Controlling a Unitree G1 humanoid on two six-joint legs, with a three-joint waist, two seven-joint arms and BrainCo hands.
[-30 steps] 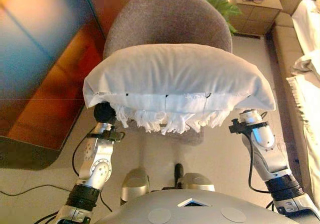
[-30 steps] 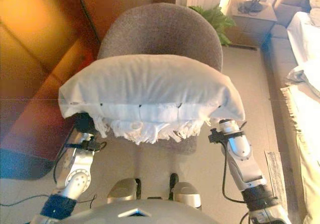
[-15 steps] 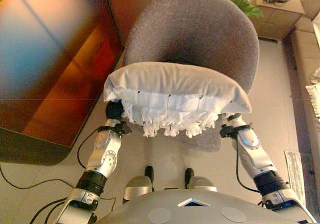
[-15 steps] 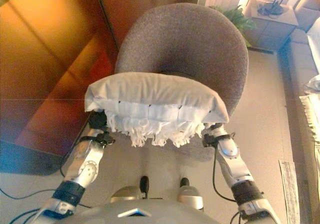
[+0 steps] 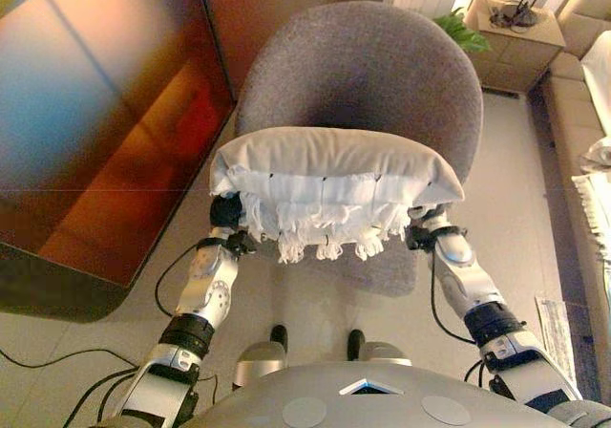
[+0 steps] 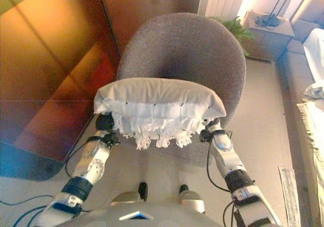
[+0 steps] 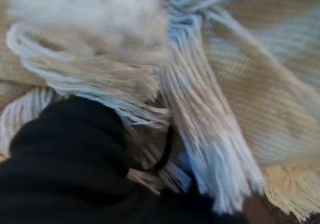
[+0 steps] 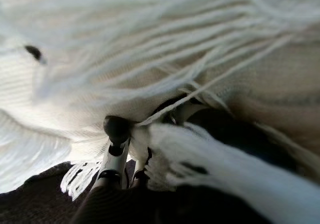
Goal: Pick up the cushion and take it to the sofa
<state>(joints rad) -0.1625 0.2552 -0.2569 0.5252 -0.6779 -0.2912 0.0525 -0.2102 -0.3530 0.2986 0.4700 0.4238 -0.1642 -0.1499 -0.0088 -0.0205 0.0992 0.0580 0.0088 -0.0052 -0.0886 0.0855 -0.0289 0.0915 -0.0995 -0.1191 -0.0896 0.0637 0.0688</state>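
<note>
Room: pale tiled floor, glossy orange-brown panel on the left, a side table and a green plant at the far right, a bed running down the right edge.
Chair: grey upholstered chair dead ahead, its round back rising beyond the load.
Cushion: white cushion with a tasselled fringe hanging off its near edge, held up across both arms in front of the chair's seat.
Left hand: left hand tucked under the cushion's left end, only the dark cover showing in the head views; the left wrist view gives dark cover, fringe and woven fabric, so I cannot tell how the fingers sit.
Right hand: right hand under the right end; its wrist view adds what the head views miss, a dark-tipped silver finger pressed up into the fringe, but whether it grips, I cannot tell.
</note>
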